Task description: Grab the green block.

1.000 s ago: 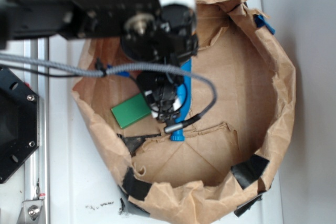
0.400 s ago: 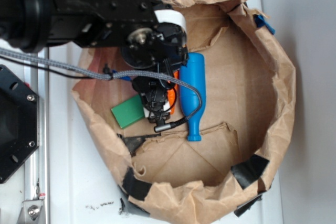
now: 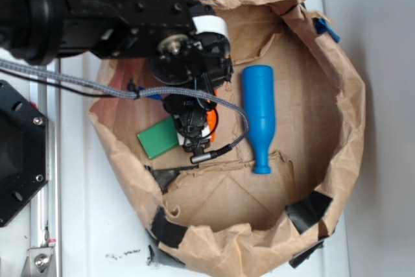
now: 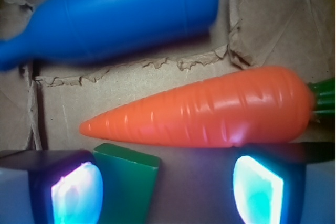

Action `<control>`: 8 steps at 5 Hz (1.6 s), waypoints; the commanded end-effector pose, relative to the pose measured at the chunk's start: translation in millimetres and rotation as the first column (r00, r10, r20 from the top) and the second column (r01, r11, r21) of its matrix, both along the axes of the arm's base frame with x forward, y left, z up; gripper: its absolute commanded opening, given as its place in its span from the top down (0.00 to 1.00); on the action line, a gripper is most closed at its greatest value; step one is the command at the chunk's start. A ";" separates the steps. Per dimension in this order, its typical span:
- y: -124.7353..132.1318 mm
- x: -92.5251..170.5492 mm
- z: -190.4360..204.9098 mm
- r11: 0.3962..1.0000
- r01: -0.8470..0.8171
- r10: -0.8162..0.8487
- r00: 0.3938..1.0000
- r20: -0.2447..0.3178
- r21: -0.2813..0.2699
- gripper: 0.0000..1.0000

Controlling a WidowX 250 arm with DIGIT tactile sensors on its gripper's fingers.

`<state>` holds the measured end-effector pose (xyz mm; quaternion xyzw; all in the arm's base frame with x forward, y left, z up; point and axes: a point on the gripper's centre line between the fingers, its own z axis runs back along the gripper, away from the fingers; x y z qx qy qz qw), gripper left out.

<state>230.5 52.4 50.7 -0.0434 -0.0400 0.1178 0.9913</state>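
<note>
I am seeing the green block point(image 3: 159, 137) lying flat on the floor of the paper bag point(image 3: 337, 82), not yet grasped. My end effector point(image 4: 167, 187) is hovering over it with fingers apart, the block near one finger rather than centred. Just beyond the block the orange carrot point(image 4: 205, 114) is crowding the approach; past that, the blue bottle point(image 3: 259, 115) is lying clear.

No readable text, label, brand, number or sign appears on anything in either view.
</note>
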 end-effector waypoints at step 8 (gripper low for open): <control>-6.7 1.9 -29.9 0.999 -0.034 0.036 0.995 0.088 -0.026 0.00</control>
